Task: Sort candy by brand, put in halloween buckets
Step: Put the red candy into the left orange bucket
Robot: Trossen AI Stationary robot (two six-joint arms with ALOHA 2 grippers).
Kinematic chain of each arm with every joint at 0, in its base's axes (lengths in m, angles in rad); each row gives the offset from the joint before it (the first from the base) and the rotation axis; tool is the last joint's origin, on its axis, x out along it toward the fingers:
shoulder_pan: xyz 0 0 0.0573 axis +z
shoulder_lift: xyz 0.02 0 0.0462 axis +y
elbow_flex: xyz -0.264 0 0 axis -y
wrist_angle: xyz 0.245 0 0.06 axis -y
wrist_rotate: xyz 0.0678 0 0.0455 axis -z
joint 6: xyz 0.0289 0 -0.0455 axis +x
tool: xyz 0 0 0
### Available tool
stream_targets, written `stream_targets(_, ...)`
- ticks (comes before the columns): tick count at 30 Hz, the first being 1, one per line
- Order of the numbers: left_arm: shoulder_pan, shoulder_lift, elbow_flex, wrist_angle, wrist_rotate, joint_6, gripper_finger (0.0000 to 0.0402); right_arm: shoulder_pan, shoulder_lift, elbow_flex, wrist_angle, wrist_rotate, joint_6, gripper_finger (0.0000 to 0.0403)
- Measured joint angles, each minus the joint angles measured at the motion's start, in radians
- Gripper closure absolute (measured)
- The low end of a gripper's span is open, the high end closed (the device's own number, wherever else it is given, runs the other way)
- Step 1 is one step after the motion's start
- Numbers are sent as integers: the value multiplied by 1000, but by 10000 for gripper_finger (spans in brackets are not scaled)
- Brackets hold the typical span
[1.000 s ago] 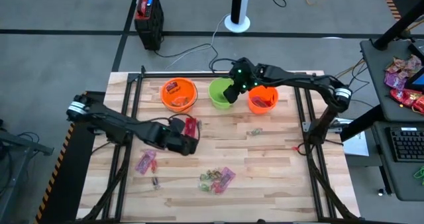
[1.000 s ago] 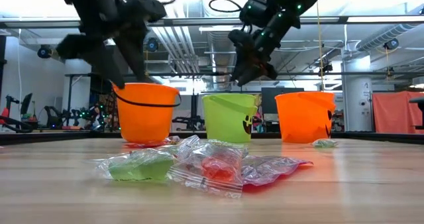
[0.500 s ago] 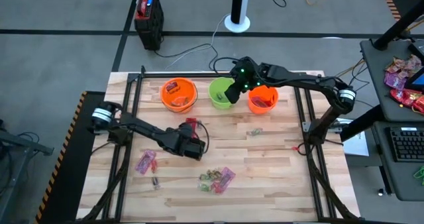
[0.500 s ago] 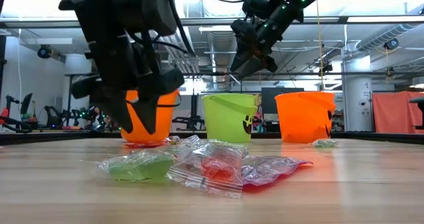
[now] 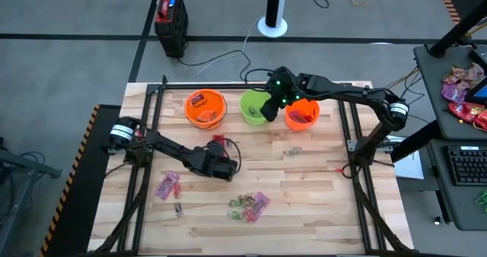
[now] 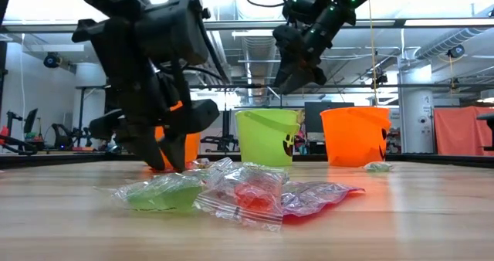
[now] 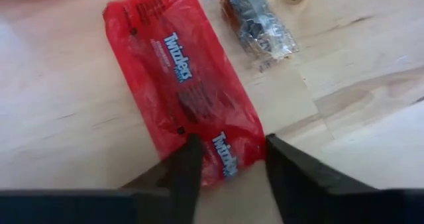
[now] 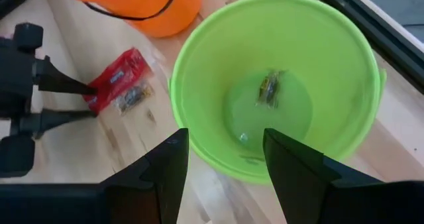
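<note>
A red Twizzlers packet (image 7: 189, 95) lies flat on the wooden table beside a small brown wrapped piece (image 7: 255, 22). My left gripper (image 7: 228, 174) is low over the table and open, one finger at each long side of the packet's near end. My right gripper (image 8: 222, 177) hangs open above the green bucket (image 5: 255, 105), nothing between its fingers. A small green-and-brown piece (image 8: 269, 88) lies on that bucket's floor. An orange bucket (image 5: 205, 109) with red packets stands left of it, a second orange bucket (image 5: 302, 114) right of it. My left gripper has its fingers (image 7: 182, 174) right at the two long edges of the red packet's near end (image 7: 225, 159), slanting down from the table's front and along the packet. Whether they touch it, I cannot tell. The packet lies flat on the table.
Near the front of the table lies a heap of clear-wrapped green, red and pink candy (image 5: 249, 205). A pink packet (image 5: 167, 185) and a tiny piece (image 5: 179, 209) lie at the near left, a green piece (image 5: 291, 151) mid-right. A black frame rail (image 5: 251, 84) runs behind the buckets.
My left gripper has come down from well above the table to just over it, at the red packet. The packet has stayed where it was.
</note>
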Motion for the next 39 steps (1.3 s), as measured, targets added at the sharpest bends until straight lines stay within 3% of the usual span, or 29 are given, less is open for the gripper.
stream_targets(6, -11, -1, -15, 7, 4, -5, 389, 0, 0, 0, -7, 0, -10, 216)
stream_targets(13, -90, -113, -21, -16, 96, 82, 400, 12, -28, 0, -82, -25, -41, 216)
stream_targets(19, -175, -330, -46, 12, 62, 201, 401, 50, -88, -14, -114, -39, -79, 216)
stream_targets(24, -207, -501, -47, 123, 44, 420, 402, 113, -117, -16, -63, -158, -183, 216)
stream_targets(28, -174, -612, -46, 226, 99, 516, 402, 209, -123, -15, 31, -229, -320, 216)
stream_targets(31, -131, -664, -45, 238, 169, 504, 402, 301, -122, 8, 84, -182, -419, 216)
stream_targets(37, -75, -707, -46, 246, 242, 484, 401, 450, -120, 50, 110, 70, -582, 216)
stream_targets(39, -67, -707, -46, 261, 259, 491, 401, 469, -119, 50, 120, 111, -601, 216)
